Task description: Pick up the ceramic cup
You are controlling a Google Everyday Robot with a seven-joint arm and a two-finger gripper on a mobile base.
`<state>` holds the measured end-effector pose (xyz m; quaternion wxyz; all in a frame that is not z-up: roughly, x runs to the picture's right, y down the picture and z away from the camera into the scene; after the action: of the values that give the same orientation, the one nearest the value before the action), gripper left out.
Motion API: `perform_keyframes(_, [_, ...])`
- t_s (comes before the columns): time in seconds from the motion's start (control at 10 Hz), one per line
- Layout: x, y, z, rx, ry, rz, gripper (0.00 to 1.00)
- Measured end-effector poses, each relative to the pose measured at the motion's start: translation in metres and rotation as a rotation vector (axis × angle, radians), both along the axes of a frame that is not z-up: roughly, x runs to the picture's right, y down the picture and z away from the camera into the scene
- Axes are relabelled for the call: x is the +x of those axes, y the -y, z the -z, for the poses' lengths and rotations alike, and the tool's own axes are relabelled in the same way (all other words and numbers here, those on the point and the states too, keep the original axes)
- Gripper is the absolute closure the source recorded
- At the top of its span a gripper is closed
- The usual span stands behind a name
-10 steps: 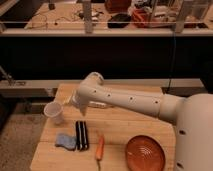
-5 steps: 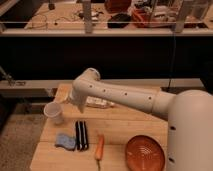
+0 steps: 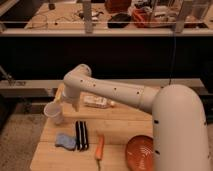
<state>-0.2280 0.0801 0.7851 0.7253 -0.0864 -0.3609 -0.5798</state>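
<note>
My claw [image 3: 67, 103] hangs over the left side of the table [image 3: 125, 122], just right of the ceramic cup [image 3: 53, 113], which stands upright at the left edge; the claw is open.

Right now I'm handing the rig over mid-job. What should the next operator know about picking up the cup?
Gripper: low at the table's left side, just right of the cup; open.
Cup: upright at the left edge of the table, not lifted.
Nearby: blue sponge, black case and carrot in front of the cup; orange bowl at front right.
Done: the arm is nearing the cup.
Left: secure the cup and lift it.
</note>
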Motion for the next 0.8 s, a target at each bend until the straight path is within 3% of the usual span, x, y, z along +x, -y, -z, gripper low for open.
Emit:
perform_keyframes(0.5, [-0.027,-0.018,-0.01,-0.041,0.021,0.152,0.2])
perform_keyframes(0.8, [-0.033,-0.028,-0.016,-0.061,0.009,0.199,0.2])
